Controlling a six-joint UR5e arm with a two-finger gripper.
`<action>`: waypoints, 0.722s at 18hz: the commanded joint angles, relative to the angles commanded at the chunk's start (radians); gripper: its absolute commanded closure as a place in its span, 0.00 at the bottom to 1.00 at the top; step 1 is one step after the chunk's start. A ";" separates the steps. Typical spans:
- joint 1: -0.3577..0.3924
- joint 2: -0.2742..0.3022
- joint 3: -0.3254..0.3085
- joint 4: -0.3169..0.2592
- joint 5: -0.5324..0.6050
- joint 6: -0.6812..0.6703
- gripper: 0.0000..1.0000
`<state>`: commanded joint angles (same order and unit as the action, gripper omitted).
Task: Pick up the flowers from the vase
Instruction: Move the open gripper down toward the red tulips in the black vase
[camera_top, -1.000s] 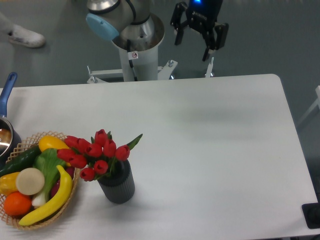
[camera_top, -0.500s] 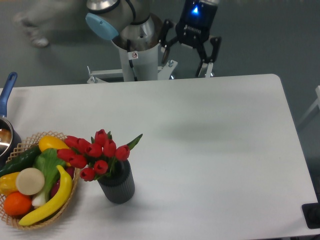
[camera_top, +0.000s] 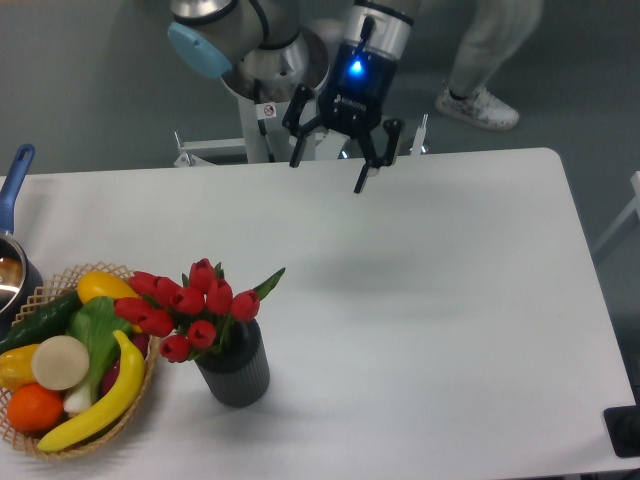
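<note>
Approach is the step in hand: our gripper (camera_top: 330, 172) hangs with fingers spread wide and empty over the table's (camera_top: 450, 300) far edge. Red tulips (camera_top: 190, 305) stand in the ribbed grey vase (camera_top: 235, 372) beside the fruit basket (camera_top: 60, 445), some blooms over its edge. Next we must travel over the blooms, descend, and close on the stems.

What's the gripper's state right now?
Gripper: open, empty, above the table's far edge, well clear of the flowers.
</note>
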<state>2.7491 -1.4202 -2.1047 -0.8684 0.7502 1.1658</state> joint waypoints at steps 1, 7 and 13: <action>-0.020 -0.025 0.008 0.008 -0.008 0.000 0.00; -0.097 -0.103 0.034 0.029 -0.031 0.002 0.00; -0.137 -0.146 0.049 0.077 -0.031 0.002 0.00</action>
<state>2.6124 -1.5661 -2.0556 -0.7916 0.7194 1.1674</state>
